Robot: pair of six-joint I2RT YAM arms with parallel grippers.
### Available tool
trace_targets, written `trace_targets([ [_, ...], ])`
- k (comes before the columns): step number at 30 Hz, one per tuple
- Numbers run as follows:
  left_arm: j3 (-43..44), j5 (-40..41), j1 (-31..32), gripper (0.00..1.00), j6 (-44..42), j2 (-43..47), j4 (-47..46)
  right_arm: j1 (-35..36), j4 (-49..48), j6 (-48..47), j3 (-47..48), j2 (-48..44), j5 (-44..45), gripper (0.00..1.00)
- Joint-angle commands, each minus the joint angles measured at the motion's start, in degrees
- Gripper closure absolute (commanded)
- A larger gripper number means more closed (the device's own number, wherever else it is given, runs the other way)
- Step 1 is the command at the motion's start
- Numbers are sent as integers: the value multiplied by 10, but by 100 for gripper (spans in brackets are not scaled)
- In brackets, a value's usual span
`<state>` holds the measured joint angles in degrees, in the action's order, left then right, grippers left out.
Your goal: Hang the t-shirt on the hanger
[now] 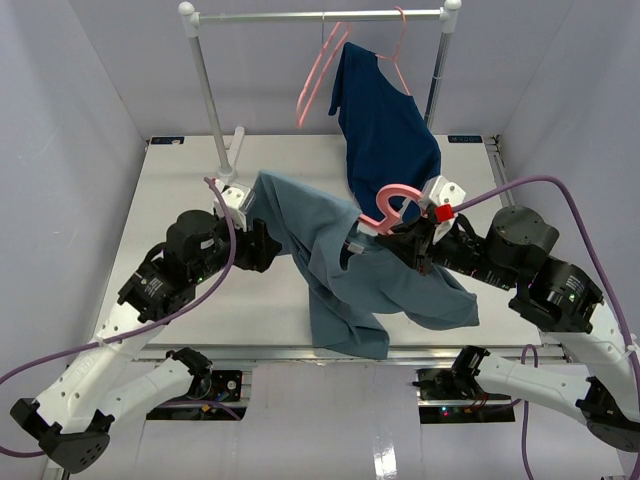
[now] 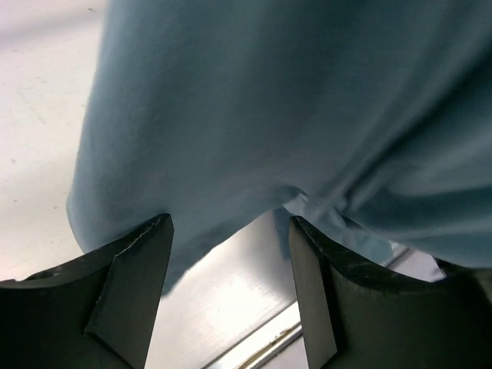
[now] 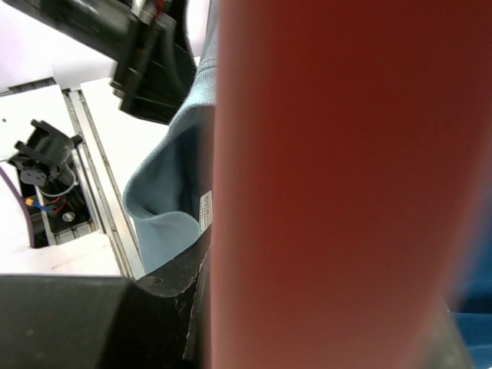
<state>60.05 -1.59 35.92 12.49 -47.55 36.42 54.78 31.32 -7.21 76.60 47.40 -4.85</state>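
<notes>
top / t-shirt point(image 1: 340, 280): lifted off bench point(image 1: 170, 180), slung between both arms
top / hanger point(image 1: 386, 206): hook up, clamped in right pincer point(image 1: 402, 243), t-shirt hanging under it
top / left pincer point(image 1: 266, 246): at t-shirt's left edge
left wrist / left pincer: wide, fingers point(image 2: 127, 284) apart, cloth just past tips, none clamped
right wrist / hanger: pink blur filling view, t-shirt with white tag point(image 3: 204, 211) to its left

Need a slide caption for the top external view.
Right claw holds the pink hanger, blue-grey t-shirt draped from it, left claw at the shirt's opposite edge, above the table.
</notes>
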Motion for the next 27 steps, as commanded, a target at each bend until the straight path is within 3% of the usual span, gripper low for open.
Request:
trace_targets([
  [1,-13,83,1,39,10,1,-30,3,-32,2,56,-7,-19,92],
  [5,-12,139,1,100,15,2,-27,3,-23,-5,66,-14,-10,92],
  [11,-17,293,1,100,39,15,-19,3,-7,-12,89,-16,3,92],
  [13,-15,266,1,100,35,24,-28,3,-1,-16,93,-14,3,92],
  [14,-15,239,1,91,29,28,-31,3,-1,-16,94,-13,2,92],
  [17,-17,70,1,30,17,39,-50,2,3,-15,100,-10,-5,92],
  [18,-17,35,1,18,19,39,-53,3,4,-14,104,-9,-8,92],
  [20,-16,-14,1,10,27,38,-56,2,7,-11,113,-9,-18,92],
  [27,-28,-104,1,10,45,55,-79,2,14,-12,122,-12,-16,92],
])
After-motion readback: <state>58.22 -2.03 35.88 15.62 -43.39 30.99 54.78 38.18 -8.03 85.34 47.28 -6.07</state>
